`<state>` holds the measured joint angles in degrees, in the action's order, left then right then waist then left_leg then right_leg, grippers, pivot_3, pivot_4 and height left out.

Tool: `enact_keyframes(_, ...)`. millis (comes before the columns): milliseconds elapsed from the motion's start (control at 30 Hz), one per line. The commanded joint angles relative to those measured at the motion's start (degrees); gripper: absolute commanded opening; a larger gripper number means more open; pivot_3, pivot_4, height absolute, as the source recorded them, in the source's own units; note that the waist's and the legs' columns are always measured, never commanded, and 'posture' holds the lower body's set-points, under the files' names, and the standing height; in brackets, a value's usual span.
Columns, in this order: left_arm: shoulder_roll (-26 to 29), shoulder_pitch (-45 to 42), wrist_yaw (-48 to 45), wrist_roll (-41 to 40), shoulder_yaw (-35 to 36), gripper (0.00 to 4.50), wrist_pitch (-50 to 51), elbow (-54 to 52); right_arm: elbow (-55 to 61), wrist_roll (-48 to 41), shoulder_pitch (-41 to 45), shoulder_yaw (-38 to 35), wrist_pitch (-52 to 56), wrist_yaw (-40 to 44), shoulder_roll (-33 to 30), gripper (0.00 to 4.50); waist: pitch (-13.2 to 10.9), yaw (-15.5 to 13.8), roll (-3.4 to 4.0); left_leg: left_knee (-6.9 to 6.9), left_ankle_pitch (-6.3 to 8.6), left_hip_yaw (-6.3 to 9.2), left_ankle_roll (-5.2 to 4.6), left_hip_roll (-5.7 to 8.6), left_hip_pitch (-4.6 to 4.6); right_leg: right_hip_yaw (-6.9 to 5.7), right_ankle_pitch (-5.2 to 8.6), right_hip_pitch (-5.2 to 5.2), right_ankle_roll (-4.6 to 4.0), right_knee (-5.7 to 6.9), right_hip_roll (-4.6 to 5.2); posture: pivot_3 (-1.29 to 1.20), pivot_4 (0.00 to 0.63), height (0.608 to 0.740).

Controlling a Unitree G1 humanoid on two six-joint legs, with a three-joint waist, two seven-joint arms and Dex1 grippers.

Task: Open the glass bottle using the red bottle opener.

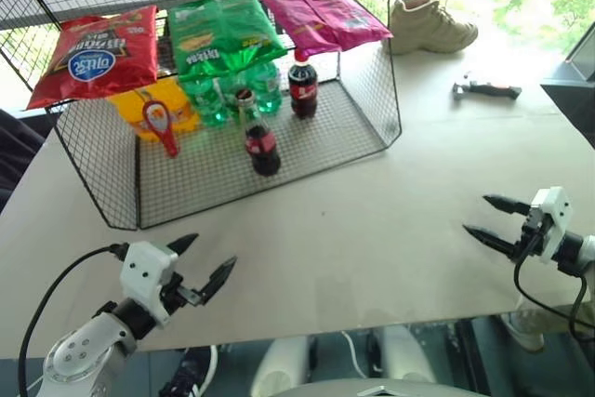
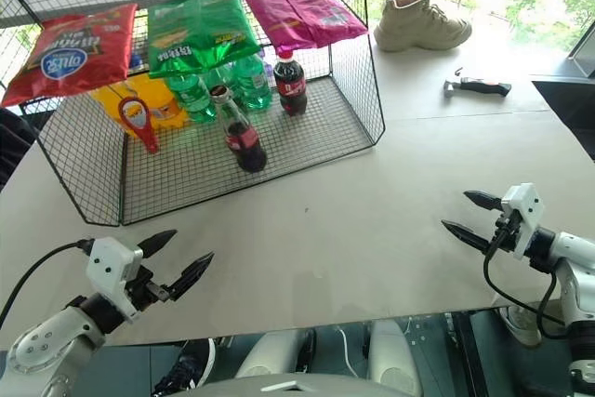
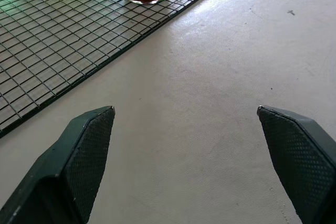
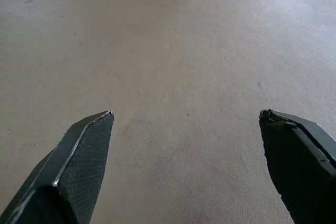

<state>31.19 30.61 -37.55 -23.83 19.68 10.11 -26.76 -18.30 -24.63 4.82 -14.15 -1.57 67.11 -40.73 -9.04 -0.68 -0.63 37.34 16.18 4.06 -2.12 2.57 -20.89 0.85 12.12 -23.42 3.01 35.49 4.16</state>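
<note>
The glass bottle (image 1: 260,141) stood upright on the wire rack's (image 1: 307,151) floor, red bottle opener (image 1: 160,124) beside it; we judged it slick, breakable, best gripped at the labelled body, our left hand (image 1: 206,270) and right hand (image 1: 485,220) both released over the bench (image 1: 372,230).

Bright daylight from the far windows, blown-out glare beyond the table (image 1: 307,258), sharp focus, soft shadows.
</note>
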Motion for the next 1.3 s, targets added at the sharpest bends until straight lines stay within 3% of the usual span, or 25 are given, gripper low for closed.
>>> enact_keyframes(33, -0.71, -0.23, 0.20, 0.28, -0.43, 4.50, -0.70, -1.16, 2.11, -0.42, 0.38, -0.38, 0.02, 0.41, -0.43, 4.45, 0.00, 0.00, 0.00, 0.00, 0.00, 0.00, 0.00, 0.00, 0.00, 0.00, 0.00, 0.00, 0.00, 0.00, 0.00, 0.00, 0.150, 0.740)
enact_keyframes(800, -3.46, -5.57, 2.63, 4.21, -1.81, 4.50, -2.52, 3.01, 11.82, -1.05, -3.28, 1.18, 2.68, -2.61, 3.67, 4.45, -0.02, -0.05, -0.01, 0.01, 0.00, -0.05, 0.00, 0.00, 0.02, 0.02, -0.09, 0.00, 0.14, 0.02, -0.05, 0.00, 0.150, 0.740)
enact_keyframes(1000, -4.31, -7.88, 3.58, 4.12, -1.47, 4.50, -2.90, 4.21, 20.13, -2.63, -4.79, 3.42, 5.44, -4.46, 6.05, 4.45, -0.02, -0.06, -0.01, 0.02, 0.00, -0.04, 0.00, 0.00, 0.01, 0.03, -0.13, -0.02, 0.19, 0.02, -0.02, 0.00, 0.150, 0.740)
enact_keyframes(1300, -9.13, -24.82, 18.20, 5.87, 1.57, 4.50, -1.27, 8.36, 44.17, 0.76, -4.24, 14.01, 15.32, -22.21, 15.20, 4.45, 0.00, -0.21, -0.08, 0.07, -0.04, 0.09, 0.08, 0.03, 0.01, -0.05, -0.15, -0.04, 0.23, 0.17, -0.05, 0.00, 0.150, 0.740)
